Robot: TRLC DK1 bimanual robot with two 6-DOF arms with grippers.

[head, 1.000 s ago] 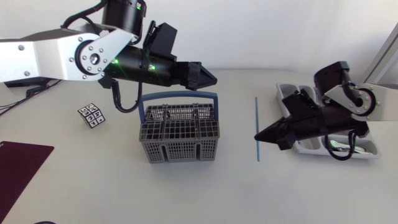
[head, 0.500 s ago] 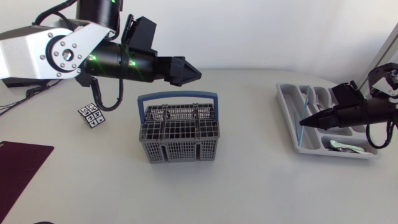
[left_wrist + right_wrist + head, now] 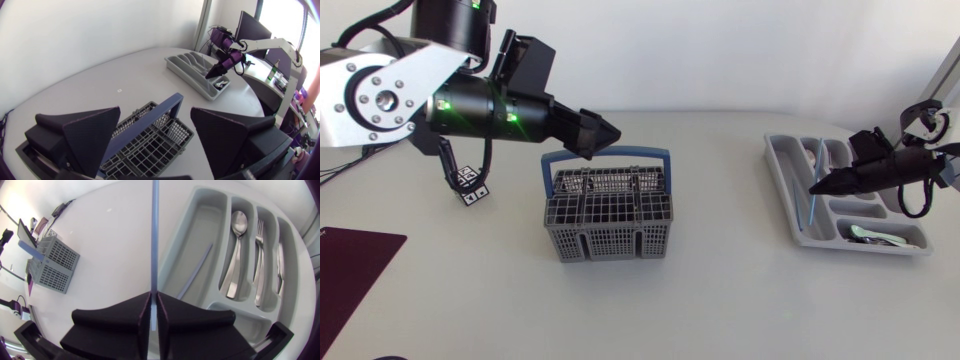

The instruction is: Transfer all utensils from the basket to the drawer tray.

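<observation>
The big left arm [image 3: 420, 95] is at the upper left. Its claw [image 3: 610, 131] hangs wide apart over the grey basket [image 3: 608, 225] in the middle. The tray [image 3: 782, 190] sits at the right. There the right claw [image 3: 814, 188] pinches a blue straw [image 3: 154, 240], maybe touching the tray.

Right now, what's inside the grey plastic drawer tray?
Thin blue stick in the widest slot, silver spoon, silver fork, another silver piece beside it. Black right gripper, shut on a second blue stick, hides part of the tray's middle.
</observation>
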